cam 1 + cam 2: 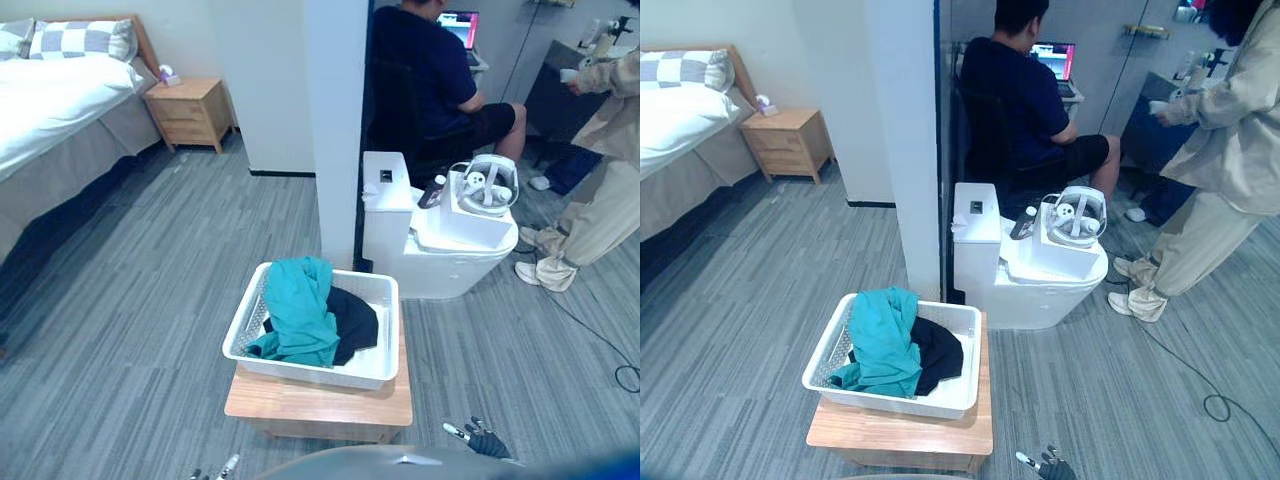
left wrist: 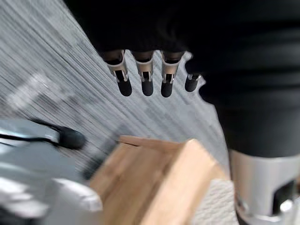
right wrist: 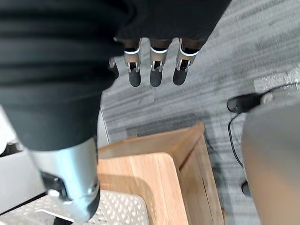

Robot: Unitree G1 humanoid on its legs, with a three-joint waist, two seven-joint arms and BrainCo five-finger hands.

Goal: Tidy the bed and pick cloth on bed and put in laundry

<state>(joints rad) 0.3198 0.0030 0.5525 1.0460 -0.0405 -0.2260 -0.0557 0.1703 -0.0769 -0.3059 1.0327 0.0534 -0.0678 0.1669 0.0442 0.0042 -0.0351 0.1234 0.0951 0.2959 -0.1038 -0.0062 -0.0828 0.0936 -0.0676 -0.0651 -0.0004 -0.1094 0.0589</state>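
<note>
In the white perforated plastic basket (image 1: 384,287) on the low wooden surface (image 1: 320,402), a crumpled teal cloth (image 1: 302,310) lies over a black cloth (image 1: 356,322). It looks soft and light, and is probably best pinched at a raised fold. The left hand (image 2: 144,76) and right hand (image 3: 158,70) hang loose-fingered, holding nothing

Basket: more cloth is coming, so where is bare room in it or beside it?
Bare mesh lies between the dark cloth and the right wall of the basket. The stand has a free strip in front of it. The teal cloth crowds left and middle.
</note>
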